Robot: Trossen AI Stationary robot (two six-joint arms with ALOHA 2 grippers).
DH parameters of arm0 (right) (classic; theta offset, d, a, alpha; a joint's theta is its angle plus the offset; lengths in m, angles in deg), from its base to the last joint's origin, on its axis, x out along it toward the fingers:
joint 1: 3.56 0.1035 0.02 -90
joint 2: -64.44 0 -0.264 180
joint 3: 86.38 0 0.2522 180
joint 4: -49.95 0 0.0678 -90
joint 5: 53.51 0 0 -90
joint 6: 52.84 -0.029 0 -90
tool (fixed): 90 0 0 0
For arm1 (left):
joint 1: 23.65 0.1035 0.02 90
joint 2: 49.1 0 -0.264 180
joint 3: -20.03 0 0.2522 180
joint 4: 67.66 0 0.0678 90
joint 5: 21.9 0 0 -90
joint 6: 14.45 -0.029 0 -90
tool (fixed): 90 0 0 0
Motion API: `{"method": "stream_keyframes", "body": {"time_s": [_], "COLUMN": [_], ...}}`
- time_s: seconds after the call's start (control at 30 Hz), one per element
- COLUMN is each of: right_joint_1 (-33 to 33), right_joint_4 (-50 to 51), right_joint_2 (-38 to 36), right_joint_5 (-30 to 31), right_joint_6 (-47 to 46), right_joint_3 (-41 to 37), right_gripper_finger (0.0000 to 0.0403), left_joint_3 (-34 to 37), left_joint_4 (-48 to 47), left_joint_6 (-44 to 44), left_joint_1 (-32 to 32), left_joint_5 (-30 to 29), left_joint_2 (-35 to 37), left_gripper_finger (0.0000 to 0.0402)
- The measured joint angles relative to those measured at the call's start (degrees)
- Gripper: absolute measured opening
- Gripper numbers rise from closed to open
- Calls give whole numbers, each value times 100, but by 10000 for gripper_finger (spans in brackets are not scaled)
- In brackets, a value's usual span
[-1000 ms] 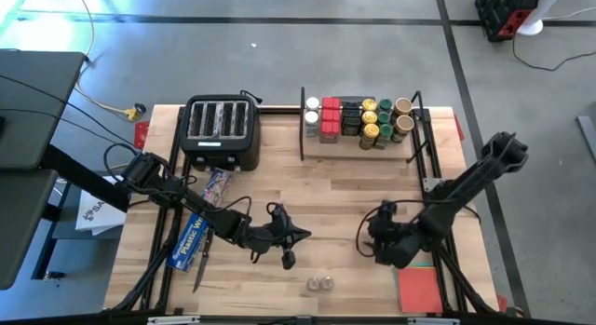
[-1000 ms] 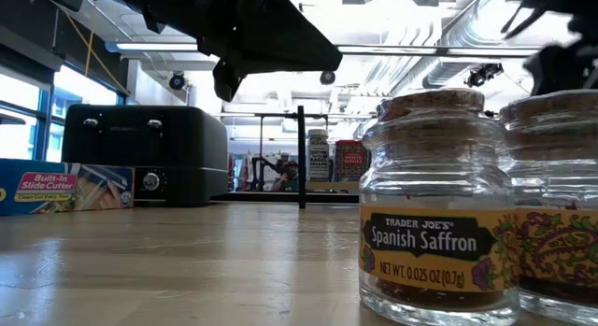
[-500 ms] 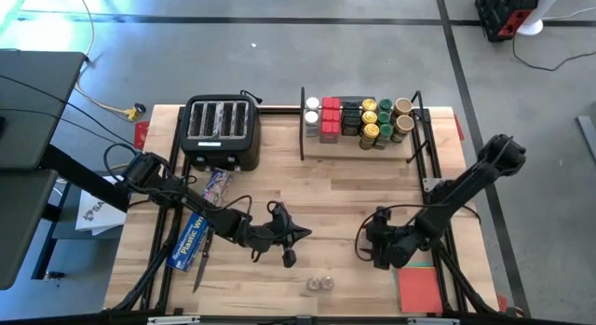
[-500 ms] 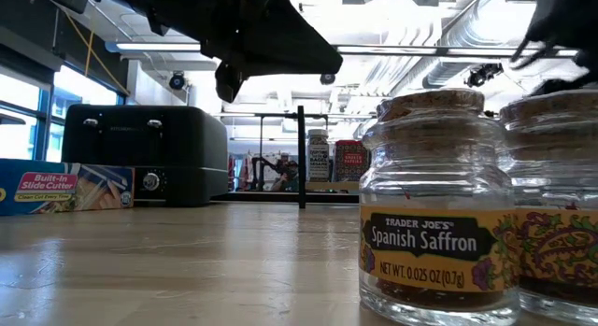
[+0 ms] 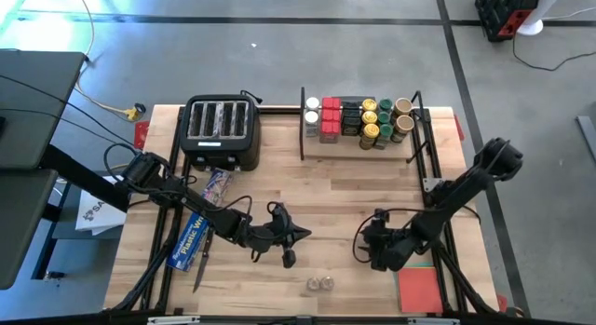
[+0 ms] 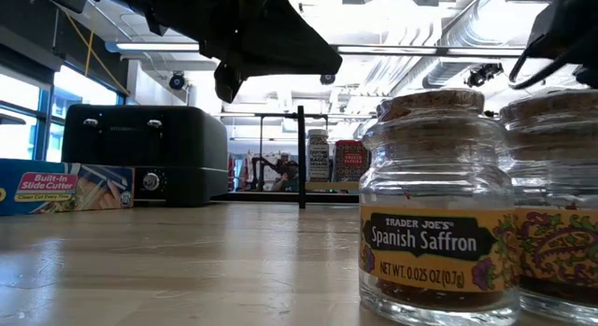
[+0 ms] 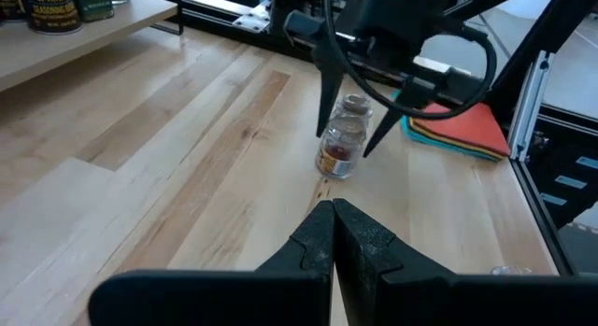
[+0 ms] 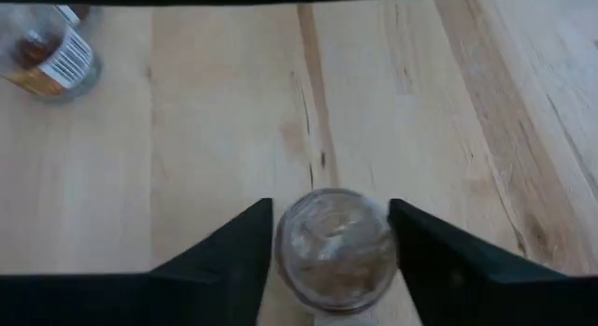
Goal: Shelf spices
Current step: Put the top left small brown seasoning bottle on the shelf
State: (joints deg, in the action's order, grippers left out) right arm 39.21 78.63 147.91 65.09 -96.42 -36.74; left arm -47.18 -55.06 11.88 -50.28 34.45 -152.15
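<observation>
A tiny clear jar with a tan lid stands on the table between the fingers of my open right gripper, which comes at it from above. In the left wrist view the same jar stands upright with a dark finger close on each side. Two more tiny saffron jars stand near the table's near edge, filling the low view. My left gripper is shut and hovers at mid-table, left of the right gripper. The shelf at the far edge carries rows of spices.
A black toaster sits at the far left beside the shelf. A long blue wrap box lies under the left arm. A flat red pad lies at the near right corner. Bare wood spans the middle of the table.
My right gripper has moved a little toward the table's near edge and left, over one of the two jars there. The left arm and the jars have kept still.
</observation>
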Motion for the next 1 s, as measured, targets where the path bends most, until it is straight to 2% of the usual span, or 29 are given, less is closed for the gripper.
{"method": "stream_keyframes", "body": {"time_s": [0.13, 0.27, 0.4, 0.6, 0.8, 1.0], "right_joint_1": [-83, -419, -977, -2439, -4075, -5232], "right_joint_4": [84, 419, 582, 792, 363, -40], "right_joint_2": [-179, -288, -359, -582, -678, -678], "right_joint_5": [-23, -24, -24, -252, -708, -1084], "right_joint_6": [9, 426, 1250, 2618, 3773, 4316], "right_joint_3": [37, 309, 577, 723, 728, 728], "right_gripper_finger": [162, 160, 160, 160, 160, 160], "left_joint_3": [0, 0, 0, 0, 0, 0], "left_joint_4": [1, 2, 3, 1, 3, 1], "left_joint_6": [1, 0, 2, 2, 0, 0], "left_joint_1": [0, 0, 0, -1, 0, 0], "left_joint_5": [0, 0, 0, -1, 0, -2], "left_joint_2": [0, 0, 0, -2, -2, -2], "left_gripper_finger": [0, 0, 0, 0, 0, 0]}}
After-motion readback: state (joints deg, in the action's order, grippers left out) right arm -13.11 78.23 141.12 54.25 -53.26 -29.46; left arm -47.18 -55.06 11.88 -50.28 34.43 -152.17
